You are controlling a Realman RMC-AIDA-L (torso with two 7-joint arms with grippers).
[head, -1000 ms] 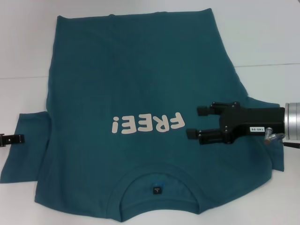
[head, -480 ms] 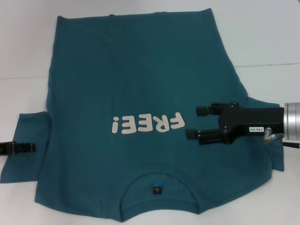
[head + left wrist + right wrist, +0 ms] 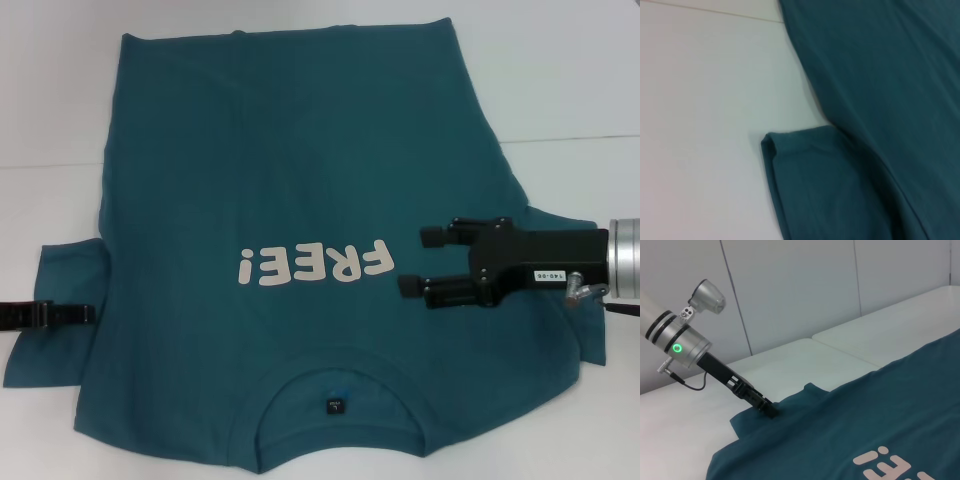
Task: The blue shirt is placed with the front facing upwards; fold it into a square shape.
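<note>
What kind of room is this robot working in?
Probably a lab or test room: a plain white table, bare pale wall panels, and just the blue shirt between two robot arms.

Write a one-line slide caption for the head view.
Blue shirt lies front-up on the table; left end effector at its left sleeve, open right end effector above the right side.
</note>
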